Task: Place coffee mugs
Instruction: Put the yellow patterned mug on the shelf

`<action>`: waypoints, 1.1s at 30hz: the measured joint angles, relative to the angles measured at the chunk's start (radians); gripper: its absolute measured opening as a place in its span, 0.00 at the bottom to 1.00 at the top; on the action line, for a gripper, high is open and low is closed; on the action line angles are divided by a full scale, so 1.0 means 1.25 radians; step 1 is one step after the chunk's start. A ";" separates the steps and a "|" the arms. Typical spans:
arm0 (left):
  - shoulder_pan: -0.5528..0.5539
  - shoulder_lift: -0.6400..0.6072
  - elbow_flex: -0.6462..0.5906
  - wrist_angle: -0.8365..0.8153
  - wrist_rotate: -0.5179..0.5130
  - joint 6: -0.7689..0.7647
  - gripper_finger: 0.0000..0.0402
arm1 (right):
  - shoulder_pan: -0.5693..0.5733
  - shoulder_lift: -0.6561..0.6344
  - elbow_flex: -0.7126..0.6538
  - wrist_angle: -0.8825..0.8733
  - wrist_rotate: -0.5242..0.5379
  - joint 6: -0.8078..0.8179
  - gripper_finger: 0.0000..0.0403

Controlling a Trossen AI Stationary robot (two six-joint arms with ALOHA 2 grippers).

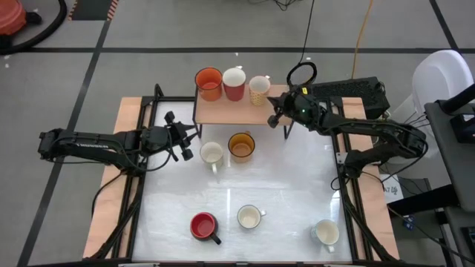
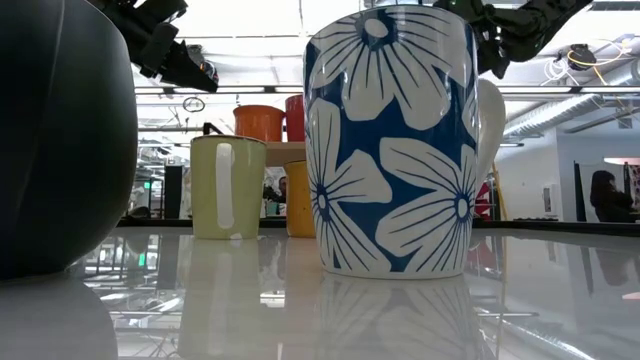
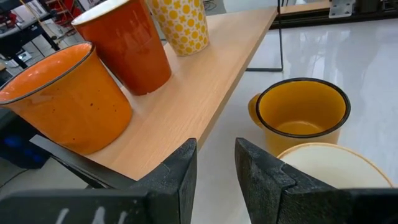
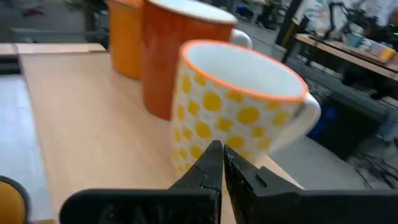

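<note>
White desk [image 1: 282, 189] with a raised wooden shelf [image 1: 234, 111] at its far edge. Left arm [image 1: 96, 142] reaches in from the left, right arm [image 1: 364, 130] from the right.

Three mugs stand in a row on the shelf: orange mug [image 1: 208, 83], red-orange mug [image 1: 234, 81], yellow-dotted mug [image 1: 259, 89]. On the desk just in front of the shelf: amber mug [image 1: 241, 145] and beside it a cream mug [image 1: 211, 154]. Near edge of the desk: red mug [image 1: 203, 225], white mug [image 1: 249, 216], and another white mug [image 1: 325, 232] toward the right corner. Low view is filled by a blue flower-pattern mug [image 2: 392, 140] up close.

Left gripper [image 1: 185, 144] sits just left of the cream mug, fingers [image 3: 180, 171] a narrow gap apart, nothing between them. Right gripper [image 1: 276, 117] is at the shelf's right end, right by the yellow-dotted mug, fingers [image 4: 208, 165] pressed closed, empty.
</note>
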 joint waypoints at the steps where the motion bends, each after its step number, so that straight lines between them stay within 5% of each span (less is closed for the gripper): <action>1: 0.000 0.000 0.000 0.000 0.000 0.000 0.29 | 0.000 0.003 -0.004 0.008 0.004 0.000 0.00; 33: -0.001 0.000 0.000 0.000 0.001 0.001 0.29 | -0.049 0.181 -0.054 0.264 0.000 0.007 0.00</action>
